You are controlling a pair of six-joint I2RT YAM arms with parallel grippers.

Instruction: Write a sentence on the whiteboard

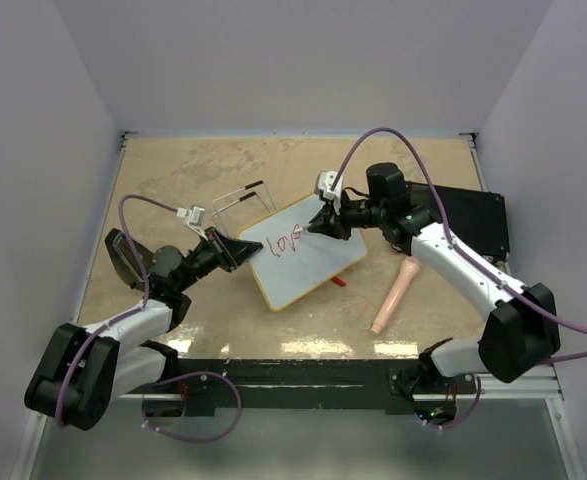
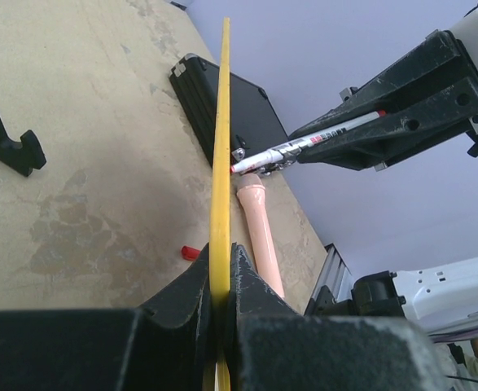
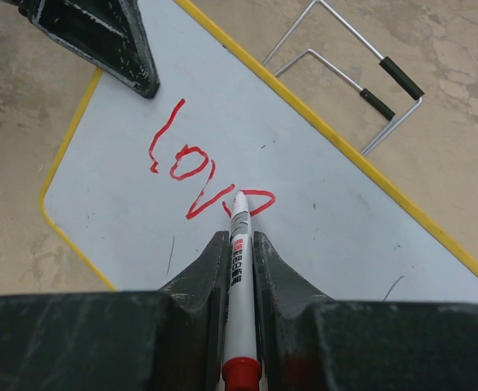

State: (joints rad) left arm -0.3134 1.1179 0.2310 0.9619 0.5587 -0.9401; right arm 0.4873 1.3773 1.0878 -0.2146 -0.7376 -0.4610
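The whiteboard (image 1: 313,265) is held tilted above the middle of the table, white with a thin yellow rim (image 2: 221,155). My left gripper (image 1: 239,252) is shut on its left edge, and the rim runs edge-on between the jaws (image 2: 220,265). My right gripper (image 1: 321,224) is shut on a white marker (image 3: 239,261) with a red end. The marker's tip touches the board at the last letter. The sentence (image 3: 202,167) reads "love" in red at this point. In the right wrist view the left gripper's fingers (image 3: 116,41) sit at the board's far corner.
A black case (image 1: 473,215) lies at the right behind the right arm. A peach-coloured tube (image 1: 393,295) rests right of the board, and a red cap (image 1: 339,282) lies by its lower edge. A wire stand (image 1: 238,195) stands behind the board. A black clip (image 2: 10,142) lies on the table.
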